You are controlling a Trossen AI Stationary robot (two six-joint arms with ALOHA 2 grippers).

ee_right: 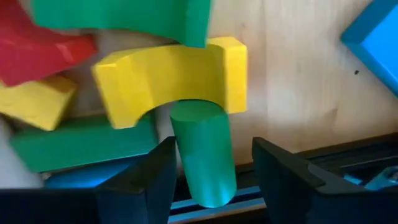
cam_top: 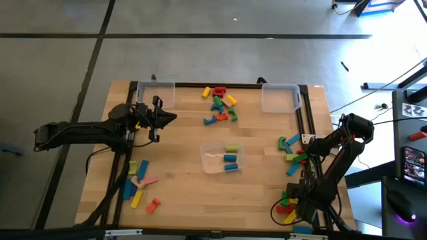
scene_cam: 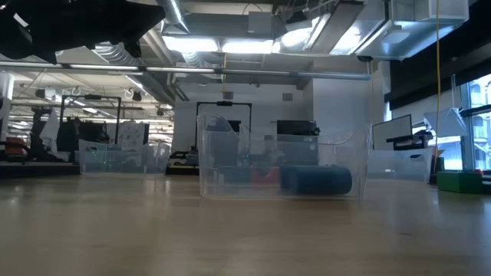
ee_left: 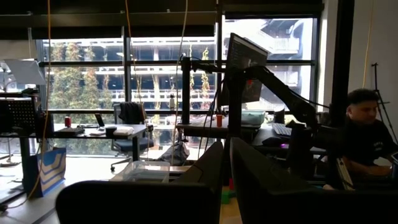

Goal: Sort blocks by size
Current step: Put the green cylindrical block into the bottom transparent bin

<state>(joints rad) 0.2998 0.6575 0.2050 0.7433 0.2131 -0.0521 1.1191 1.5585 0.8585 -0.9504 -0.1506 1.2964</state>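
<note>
Right wrist view: right gripper [ee_right: 210,163] down at table's right edge, jaws part open, straddling green cylinder [ee_right: 204,155] under yellow arch [ee_right: 171,78]; contact unclear, not lifted. Left gripper [cam_top: 160,119] raised near back-left bin [cam_top: 156,93], jaws shut, empty. Blocks scattered; some in centre bin [cam_top: 222,159].

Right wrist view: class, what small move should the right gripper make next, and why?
Probably close and lift. The right gripper is open, with its fingers on either side of a green cylinder that pokes out from under a yellow arch in the pile near the table's right edge. The left gripper waits shut near the far-left clear bin.
</note>
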